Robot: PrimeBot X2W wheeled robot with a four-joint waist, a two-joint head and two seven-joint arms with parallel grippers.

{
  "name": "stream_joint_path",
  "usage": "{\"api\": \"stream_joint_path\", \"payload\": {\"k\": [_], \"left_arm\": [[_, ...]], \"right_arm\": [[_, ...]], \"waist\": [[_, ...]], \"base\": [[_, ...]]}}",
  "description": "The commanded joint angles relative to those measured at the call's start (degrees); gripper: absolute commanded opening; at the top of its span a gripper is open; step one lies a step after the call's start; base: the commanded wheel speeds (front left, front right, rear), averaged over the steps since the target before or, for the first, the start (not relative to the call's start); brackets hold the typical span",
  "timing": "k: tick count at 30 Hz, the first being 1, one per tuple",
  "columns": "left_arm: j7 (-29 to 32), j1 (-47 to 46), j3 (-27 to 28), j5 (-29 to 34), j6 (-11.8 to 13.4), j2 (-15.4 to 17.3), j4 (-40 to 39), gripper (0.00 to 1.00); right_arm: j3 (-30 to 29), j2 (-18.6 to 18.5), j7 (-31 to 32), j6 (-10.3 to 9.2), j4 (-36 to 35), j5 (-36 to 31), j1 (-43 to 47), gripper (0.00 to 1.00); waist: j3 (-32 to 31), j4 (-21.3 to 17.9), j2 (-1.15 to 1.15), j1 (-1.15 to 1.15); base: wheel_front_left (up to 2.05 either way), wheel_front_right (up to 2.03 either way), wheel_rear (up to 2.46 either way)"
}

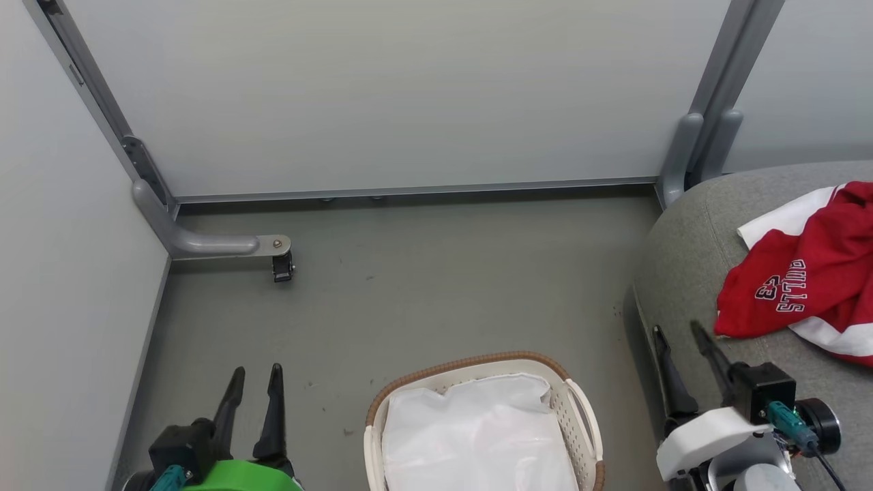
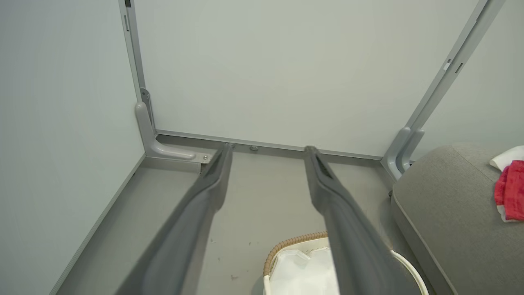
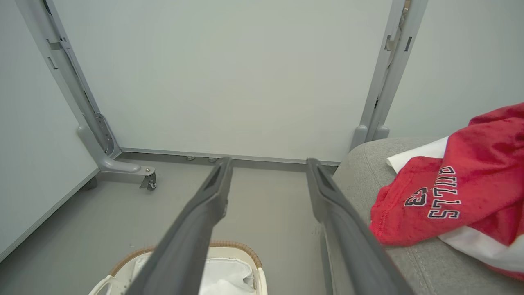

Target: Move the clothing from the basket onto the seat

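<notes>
Spotting clothing on seat, right of right gripper's wide, empty fingers. Same wide, empty spread at left gripper. Between them, basket showing just liner. Looks finished; calls for a basket check.

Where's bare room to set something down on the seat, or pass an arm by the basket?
Free: the seat's left strip, between its rounded edge and the clothing; the floor between the basket and the wall. Crowded: the seat's right side, under the clothing.

Left gripper and right gripper: parted.
Both low at the near side, fingers spread, pointing far, nothing gripped.
</notes>
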Motion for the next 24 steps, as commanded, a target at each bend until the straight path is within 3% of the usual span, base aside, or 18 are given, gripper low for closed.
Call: {"api": "stream_joint_path", "payload": {"k": [1,24], "left_arm": [[0.10,0.07,-0.05,-0.03,0.00,-0.04,0.47,0.00],[5.25,-2.05,2.30,-21.93,-0.02,0.73,0.04,0.00]], "right_arm": [[0.01,0.11,0.07,0.00,0.46,0.02,0.22,0.00],[-1.97,0.06,6.04,-0.01,0.22,24.06,-0.44,0.00]], "waist": [[0.00,0.00,0.00,0.00],[0.11,-1.18,0.04,0.00]], "base": [[0.00,0.00,0.00],[0.00,0.00,0.00]]}}
